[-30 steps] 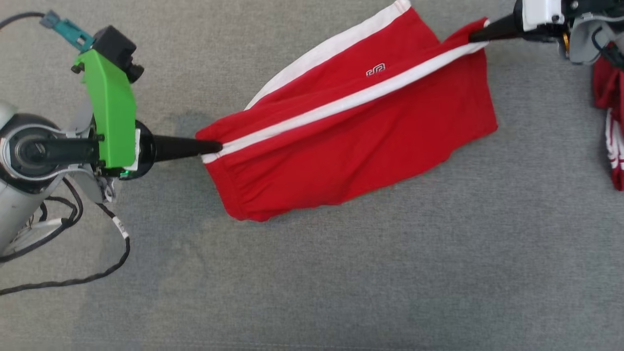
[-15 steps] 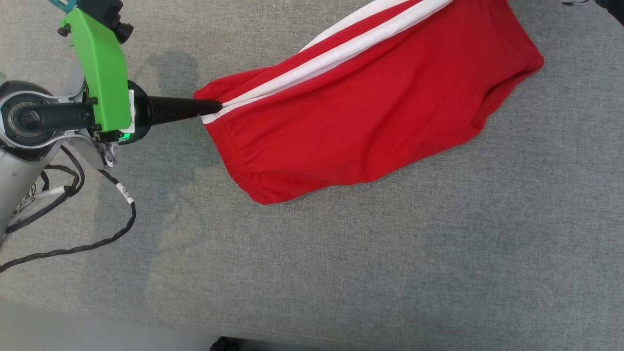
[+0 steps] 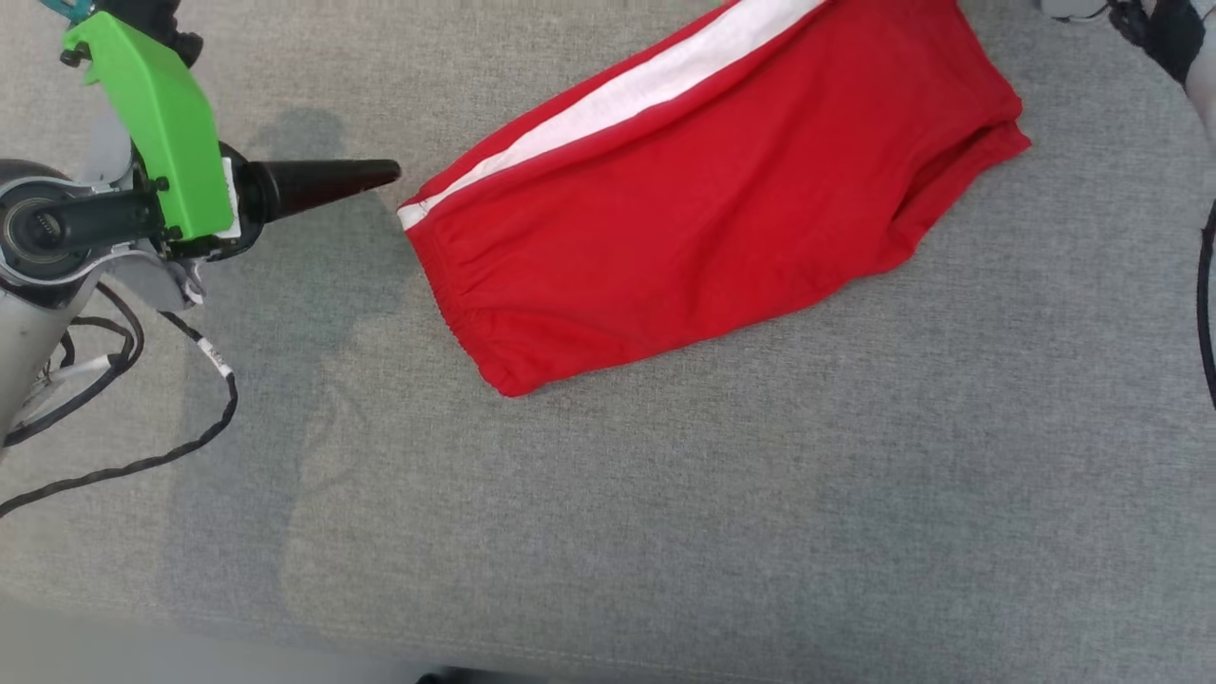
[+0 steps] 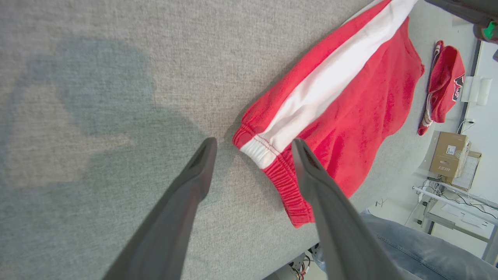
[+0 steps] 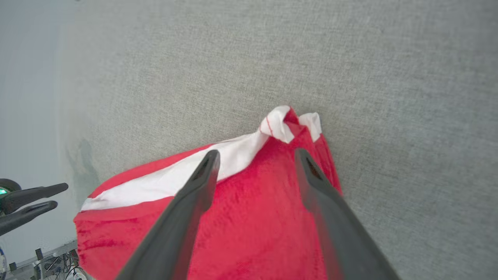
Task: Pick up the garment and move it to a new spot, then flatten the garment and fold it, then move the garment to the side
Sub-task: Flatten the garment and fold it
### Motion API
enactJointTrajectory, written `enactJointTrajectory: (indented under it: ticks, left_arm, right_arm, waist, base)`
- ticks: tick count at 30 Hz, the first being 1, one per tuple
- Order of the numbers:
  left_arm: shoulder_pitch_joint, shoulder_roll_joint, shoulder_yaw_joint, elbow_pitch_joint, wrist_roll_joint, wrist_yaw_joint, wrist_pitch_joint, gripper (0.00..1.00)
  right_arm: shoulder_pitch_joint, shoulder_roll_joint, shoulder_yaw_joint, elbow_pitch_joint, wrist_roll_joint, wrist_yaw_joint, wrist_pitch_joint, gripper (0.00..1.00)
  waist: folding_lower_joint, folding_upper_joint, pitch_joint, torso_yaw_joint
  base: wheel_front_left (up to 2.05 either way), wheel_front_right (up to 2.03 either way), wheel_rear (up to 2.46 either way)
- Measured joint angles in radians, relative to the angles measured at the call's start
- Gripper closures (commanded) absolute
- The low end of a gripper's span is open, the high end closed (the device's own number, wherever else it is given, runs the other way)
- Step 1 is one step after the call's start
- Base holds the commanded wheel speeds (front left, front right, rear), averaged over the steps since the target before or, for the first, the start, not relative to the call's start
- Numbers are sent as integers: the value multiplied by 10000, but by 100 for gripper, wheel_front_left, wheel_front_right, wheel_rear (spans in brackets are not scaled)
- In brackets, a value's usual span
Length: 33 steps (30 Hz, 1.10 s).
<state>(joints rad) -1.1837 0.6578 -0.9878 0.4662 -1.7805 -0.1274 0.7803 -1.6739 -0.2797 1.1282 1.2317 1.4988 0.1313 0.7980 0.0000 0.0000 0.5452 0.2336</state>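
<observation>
In the head view, I am looking down at the red shorts (image 3: pixel 703 218) lying slack on the grey cloth table (image 3: pixel 665 532), slanting from the middle toward the upper right, white side stripe (image 3: pixel 627 95) along the far edge. A few seconds ago my left gripper (image 3: pixel 385 173) was pinching the waistband corner and the cloth was stretched taut between my two arms. Now that gripper is sitting just clear of the corner, touching nothing, and the shorts are settling flat. The whole picture has also slid, so I am reading part of that as my head moving.

In the left wrist view, my two fingers are standing wide apart with nothing between them but bare table and the white end of the elastic waistband (image 4: pixel 288 186), which is lying just ahead of the tips. Another red garment (image 4: pixel 443 85) is resting well apart, near the table's far edge.

In the right wrist view, my right gripper (image 5: pixel 256 153) is likewise spread and empty, hovering over the hem end, where the stripe is bunching into a small knot (image 5: pixel 290 124).

So I am judging the stretch-and-lay step done. That curled hem corner is probably needing smoothing before I am folding again and shifting the shorts aside.
</observation>
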Motion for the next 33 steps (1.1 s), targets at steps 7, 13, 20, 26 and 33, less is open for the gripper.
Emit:
enactJointTrajectory:
  ticks: [7, 13, 20, 26, 33]
  left_arm:
    - [172, 437, 79, -205, 2472, -15, -3074, 0]
    - [863, 514, 224, 560, 4880, 694, -7471, 0]
    - [2319, 167, 604, -67, 6203, 2174, -10335, 0]
    - [4335, -769, 2890, -2681, 8606, 3544, -10431, 0]
    - [7071, -1735, 4224, -4084, 10086, 3643, -10427, 0]
  right_arm:
    - [1207, -698, -466, -2197, -90, -8, -3557, 0]
    - [2967, -1870, -320, -3910, -1338, -8, -7825, 0]
    - [4814, -1921, -196, -3354, -2142, -6, -10347, 0]
    - [5732, -1563, -280, -2219, -2270, -2, -10550, 0]
    - [5793, -1124, -157, -769, -2217, -2, -9961, 0]
  waist:
    - [0, 0, -791, -203]
    - [0, 1, -1607, -346]
    - [0, 0, -2424, -360]
    - [-1, 1, -2652, 47]
    - [-1, 0, -2583, 832]
  base:
    - [0, 0, 0]
    - [0, 0, 0]
    - [0, 0, 0]
    - [0, 0, 0]
    - [0, 0, 0]
